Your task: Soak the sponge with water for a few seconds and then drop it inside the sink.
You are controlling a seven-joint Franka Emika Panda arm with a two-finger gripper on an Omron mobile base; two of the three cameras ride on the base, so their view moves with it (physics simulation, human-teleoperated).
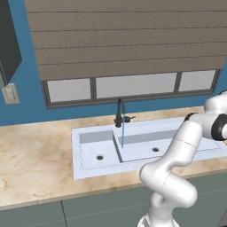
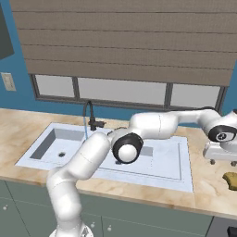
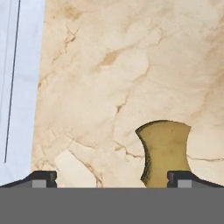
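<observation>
The sink [image 1: 88,150] lay well off to the tool's left, its narrow and wider basins each showing a small round drain. From the dark faucet [image 1: 119,114] behind the sink the water [image 1: 123,133] fell in a thin pale-blue stream into the wider basin. The white arm reached from there rightward across the sink to the marble table [image 3: 131,65]. In the hand view the tool [image 3: 112,178] stood open — its two dark tips set wide apart — above bare table, the sink's pale rim at the left edge. The sponge [image 3: 165,151], a yellow-orange block, lay flat on the table just by the right tip, not between the tips and not held. In the right base view the sponge [image 2: 230,178] lay beneath the hand, well right of the sink.
</observation>
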